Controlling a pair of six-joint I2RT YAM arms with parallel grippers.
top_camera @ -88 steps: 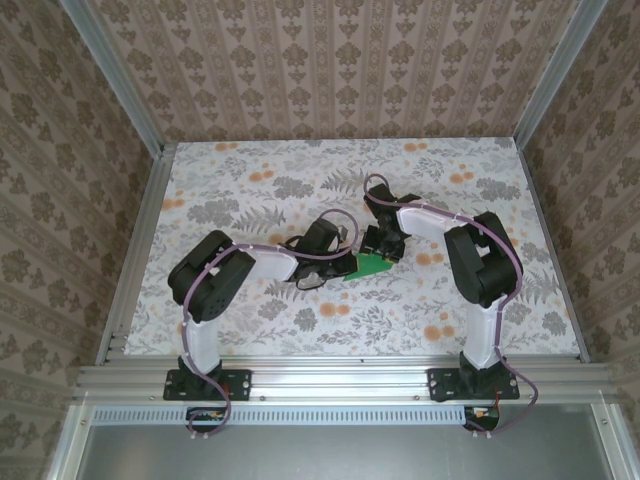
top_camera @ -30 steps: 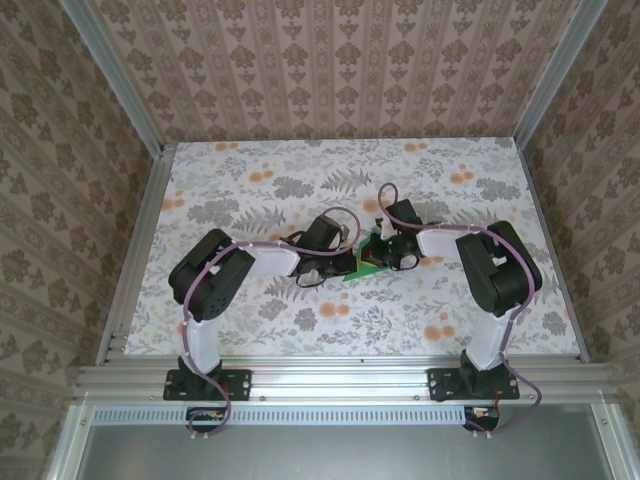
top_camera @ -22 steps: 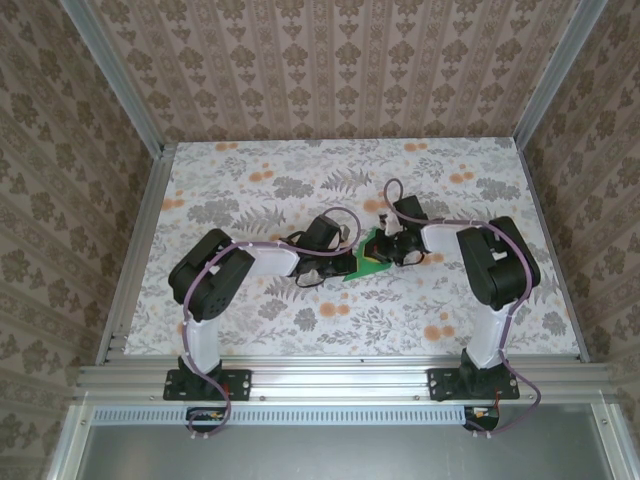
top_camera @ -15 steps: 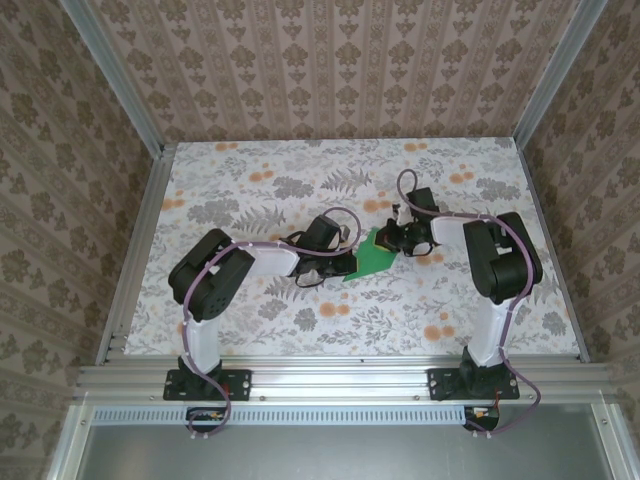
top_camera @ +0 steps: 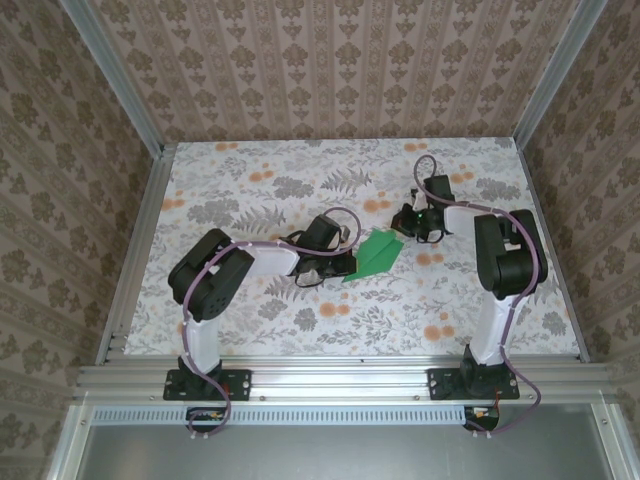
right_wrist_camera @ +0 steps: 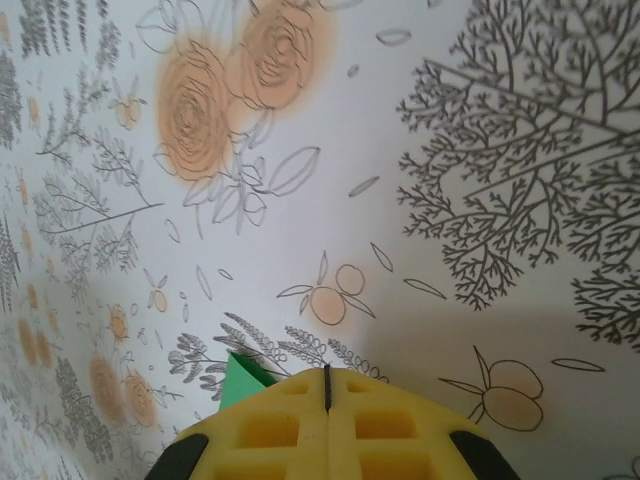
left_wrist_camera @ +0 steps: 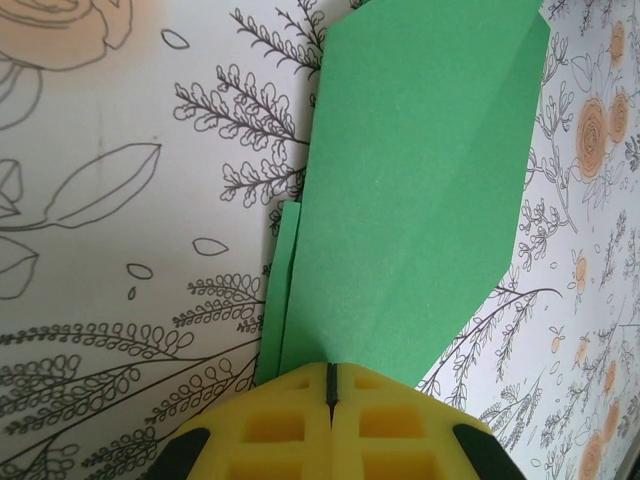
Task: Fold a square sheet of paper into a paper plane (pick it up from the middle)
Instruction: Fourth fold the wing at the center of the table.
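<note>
Top, left-wrist and right-wrist views. Two arms are standing bolted to the near rail (top_camera: pixel 340 378), one base on each side.

The left arm (top_camera: pixel 212 285) is bending at a raised elbow and reaching right along the table (top_camera: pixel 230 180), with its forearm lying low. The left gripper (left_wrist_camera: pixel 328 368) is clenching the near end of the paper (left_wrist_camera: pixel 420 180), and its yellow pads are meeting on the green sheet.

The right arm (top_camera: pixel 505 260) is rising straight from its base, folding at a high elbow and pointing left. The right gripper (right_wrist_camera: pixel 327 372) is sitting closed with nothing showing between its pads. It is hovering just beyond the paper's far right corner, and a small green tip is peeking beside its left finger. Whether that tip is touching the finger cannot be told.

The paper is lying near the table's middle, between the two grippers, as a slim folded shape. Its long left edge is running straight, with a narrow strip jutting beside it near the pads, and its far end is broad and blunt. Whether it is resting fully on the table cannot be told.

Open floral surface is stretching left, right and far of the paper, up to the side rails and the papered walls (top_camera: pixel 330 70).

Count: two arms, two grippers, one paper.
</note>
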